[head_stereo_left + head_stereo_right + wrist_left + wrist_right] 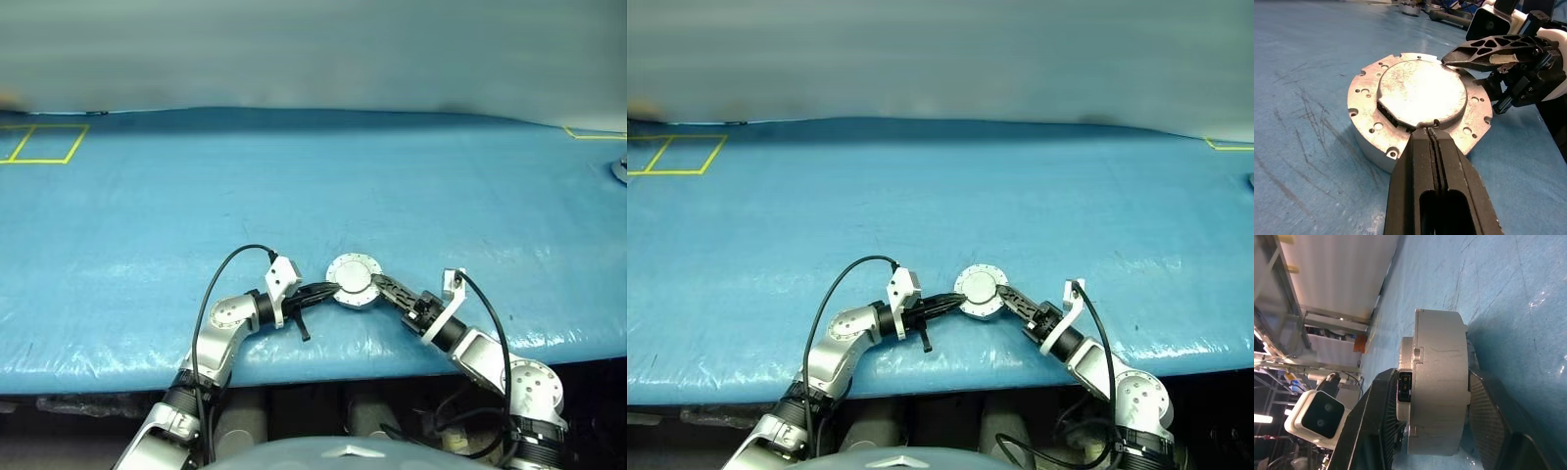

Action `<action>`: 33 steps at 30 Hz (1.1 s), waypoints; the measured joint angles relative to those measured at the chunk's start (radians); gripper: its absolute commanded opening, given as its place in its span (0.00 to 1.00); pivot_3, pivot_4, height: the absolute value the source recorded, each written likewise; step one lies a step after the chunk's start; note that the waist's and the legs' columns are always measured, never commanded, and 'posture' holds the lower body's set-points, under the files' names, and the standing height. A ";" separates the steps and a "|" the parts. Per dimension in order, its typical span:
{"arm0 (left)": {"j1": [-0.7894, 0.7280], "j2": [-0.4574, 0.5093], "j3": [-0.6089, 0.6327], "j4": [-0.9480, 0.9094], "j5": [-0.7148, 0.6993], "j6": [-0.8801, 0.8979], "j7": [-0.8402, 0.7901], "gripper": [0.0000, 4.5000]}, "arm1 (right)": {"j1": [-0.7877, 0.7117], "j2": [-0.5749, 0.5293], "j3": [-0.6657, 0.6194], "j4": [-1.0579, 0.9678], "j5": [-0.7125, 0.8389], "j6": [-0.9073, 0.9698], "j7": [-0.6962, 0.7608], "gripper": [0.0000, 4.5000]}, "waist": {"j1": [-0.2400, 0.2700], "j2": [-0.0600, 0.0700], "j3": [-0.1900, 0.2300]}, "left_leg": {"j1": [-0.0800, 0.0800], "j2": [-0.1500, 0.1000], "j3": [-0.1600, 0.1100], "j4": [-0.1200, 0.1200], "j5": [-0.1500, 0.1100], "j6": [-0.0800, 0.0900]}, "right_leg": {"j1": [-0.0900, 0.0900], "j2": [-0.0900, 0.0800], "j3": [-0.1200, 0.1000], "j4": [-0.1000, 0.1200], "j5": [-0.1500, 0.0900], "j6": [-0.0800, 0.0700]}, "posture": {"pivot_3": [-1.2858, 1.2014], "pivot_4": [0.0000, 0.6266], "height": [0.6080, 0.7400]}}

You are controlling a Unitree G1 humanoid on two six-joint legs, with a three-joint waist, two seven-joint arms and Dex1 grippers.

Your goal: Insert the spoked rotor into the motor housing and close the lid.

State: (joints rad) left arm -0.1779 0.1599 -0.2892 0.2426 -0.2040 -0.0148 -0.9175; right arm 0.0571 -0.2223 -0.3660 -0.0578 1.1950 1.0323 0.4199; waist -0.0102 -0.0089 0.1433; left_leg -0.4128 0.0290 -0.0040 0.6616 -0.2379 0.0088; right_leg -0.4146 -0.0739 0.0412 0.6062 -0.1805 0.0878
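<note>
The motor housing [1369,144], a round silver-grey casing with a holed flange, sits near the table's front edge. The lid [1422,93] lies plain face up on top of it, as a raised round disc. The spoked rotor is hidden. My left gripper [1429,129] is shut, with its fingertips against the lid's rim and nothing held between them. My right gripper [1435,377] comes in from the other side, one finger across the lid's top and the other against the housing's underside. In the head views the housing [355,281] sits between the left gripper [331,289] and the right gripper [380,286].
The blue table cover [313,196] stretches far ahead and to both sides. Its front edge [323,362] runs just on my side of the grippers. Yellow tape squares [44,144] mark the far left, a yellow tape corner [593,134] the far right. A round metal part [620,169] lies at the right edge.
</note>
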 measured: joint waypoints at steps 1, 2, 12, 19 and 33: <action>0.000 0.000 0.000 0.000 0.000 0.000 0.000 0.00 | 0.002 0.006 -0.003 0.000 0.005 0.000 -0.006 0.38 | -0.001 0.000 0.000 | 0.000 0.000 0.000 0.000 0.000 0.000 | 0.000 0.000 0.000 0.000 0.000 0.000 | 0.52 0.24 1.00; 0.000 0.000 0.000 0.000 0.000 0.000 0.000 0.00 | 0.004 0.010 -0.004 0.000 0.008 0.000 -0.009 0.38 | -0.001 0.000 0.000 | 0.000 0.000 0.000 0.000 0.000 0.000 | 0.000 0.000 0.000 0.000 0.000 0.000 | 0.52 0.24 1.00; 0.005 -0.001 0.006 0.000 0.004 -0.010 0.002 0.00 | 0.005 0.025 0.000 -0.043 0.006 0.000 -0.079 0.38 | -0.003 0.001 -0.001 | 0.001 0.000 0.000 0.000 0.000 0.000 | 0.000 0.000 0.000 0.000 0.000 0.000 | 0.52 0.24 1.00; 0.011 -0.004 0.018 0.000 -0.004 -0.017 0.003 0.00 | 0.004 0.039 0.000 -0.043 0.024 -0.002 -0.107 0.38 | -0.007 0.001 -0.001 | 0.001 0.001 0.000 0.000 0.000 0.000 | -0.001 0.001 0.000 0.000 0.000 0.000 | 0.52 0.24 1.00; 0.020 -0.010 0.026 0.000 -0.005 -0.027 0.013 0.00 | -0.008 0.059 0.021 -0.042 0.004 -0.047 -0.126 0.38 | -0.017 0.001 -0.001 | 0.001 0.001 -0.001 0.000 0.000 0.000 | -0.001 0.001 0.000 0.000 0.000 0.000 | 0.52 0.24 1.00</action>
State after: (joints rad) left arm -0.1580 0.1497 -0.2634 0.2426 -0.2086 -0.0422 -0.9044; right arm 0.0495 -0.1634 -0.3448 -0.0998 1.1994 0.9856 0.2944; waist -0.0270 -0.0080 0.1426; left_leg -0.4120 0.0304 -0.0046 0.6612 -0.2379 0.0088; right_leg -0.4157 -0.0725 0.0414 0.6064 -0.1808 0.0878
